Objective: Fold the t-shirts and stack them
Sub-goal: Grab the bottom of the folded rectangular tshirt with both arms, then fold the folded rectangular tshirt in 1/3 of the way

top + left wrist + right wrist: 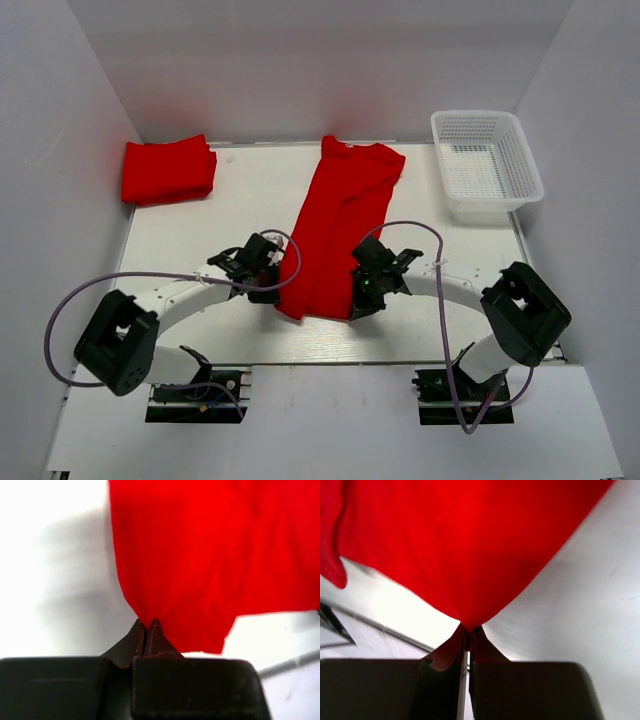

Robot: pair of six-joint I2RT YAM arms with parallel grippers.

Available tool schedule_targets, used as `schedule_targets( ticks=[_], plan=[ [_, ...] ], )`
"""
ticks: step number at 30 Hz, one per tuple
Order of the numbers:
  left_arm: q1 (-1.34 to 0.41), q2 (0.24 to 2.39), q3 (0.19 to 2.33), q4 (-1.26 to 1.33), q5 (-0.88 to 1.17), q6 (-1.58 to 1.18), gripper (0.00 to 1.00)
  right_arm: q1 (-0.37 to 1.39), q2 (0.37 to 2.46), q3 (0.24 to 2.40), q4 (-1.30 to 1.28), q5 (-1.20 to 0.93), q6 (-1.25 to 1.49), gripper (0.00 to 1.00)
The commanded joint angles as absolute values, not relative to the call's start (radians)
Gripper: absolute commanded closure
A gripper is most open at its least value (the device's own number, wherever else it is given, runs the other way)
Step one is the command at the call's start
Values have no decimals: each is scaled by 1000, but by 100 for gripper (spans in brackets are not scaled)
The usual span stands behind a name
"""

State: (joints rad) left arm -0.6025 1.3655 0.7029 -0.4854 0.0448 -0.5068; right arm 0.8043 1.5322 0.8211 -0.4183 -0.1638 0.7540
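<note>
One folded t-shirt [168,170] lies upper left. Our left gripper [146,626] and right gripper [468,629] each pinch a lower corner of the centre shirt [340,220], seemingly folded lengthwise; cross-folding and stacking remain.

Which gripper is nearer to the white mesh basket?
Right. The right gripper holds the near right corner of the spread t-shirt, closer to the white mesh basket; the left gripper holds its left corner.

Laid-out t-shirt [340,225] & folded t-shirt [168,170]: soft matt red cloth, lightly creased. Basket [487,207]: white plastic mesh, slight gloss. Counter [240,200]: smooth matt white. Left fingers [156,639]: dark, matt.
</note>
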Motion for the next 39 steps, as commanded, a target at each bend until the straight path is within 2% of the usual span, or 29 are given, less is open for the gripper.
schedule_targets(
  ticks=[1,7,11,20,39],
  plan=[
    [-630,1263,686,-558,75,-543,100,839,1480,796,-449,-218,715,100],
    [-650,1229,796,-647,17,-565,100,854,1443,844,-480,-163,689,100],
    [-640,1310,929,-678,-58,-586,100,845,1434,899,-518,-59,686,100],
    [-630,1517,1149,-650,-80,-534,100,779,1514,1034,-577,98,657,100],
    [-583,1768,1488,-588,-182,-430,100,585,1638,1219,-577,97,499,100]
  ],
)
